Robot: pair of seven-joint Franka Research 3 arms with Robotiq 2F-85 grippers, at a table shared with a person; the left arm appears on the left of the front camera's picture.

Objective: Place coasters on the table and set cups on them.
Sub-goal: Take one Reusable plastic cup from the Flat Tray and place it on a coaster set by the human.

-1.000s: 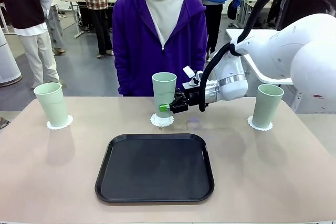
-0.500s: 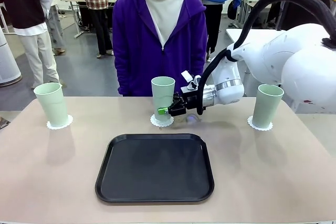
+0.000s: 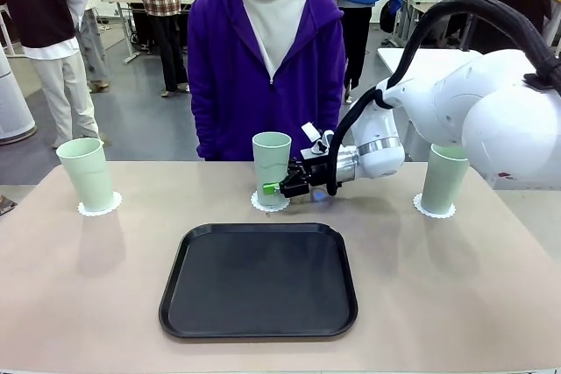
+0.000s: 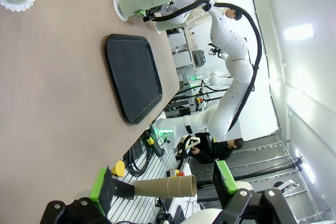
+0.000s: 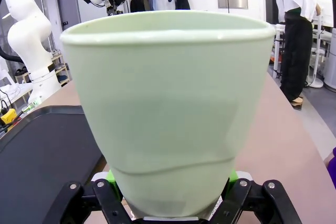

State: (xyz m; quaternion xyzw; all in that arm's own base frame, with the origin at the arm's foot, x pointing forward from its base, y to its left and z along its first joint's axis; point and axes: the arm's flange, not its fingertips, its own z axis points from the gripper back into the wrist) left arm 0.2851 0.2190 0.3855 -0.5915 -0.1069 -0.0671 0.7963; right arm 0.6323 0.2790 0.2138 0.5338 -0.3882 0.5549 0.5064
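Front view: right gripper (image 3: 279, 187) clamps the middle cup (image 3: 271, 160) near its base, hiding part of its coaster (image 3: 263, 205). Left gripper (image 4: 163, 183) fingers spread. Tan table (image 3: 88, 286), busy room.

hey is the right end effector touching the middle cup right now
Touching. In the right wrist view the end effector has its green pads pressed against both sides of the middle cup near its base; the front view agrees.
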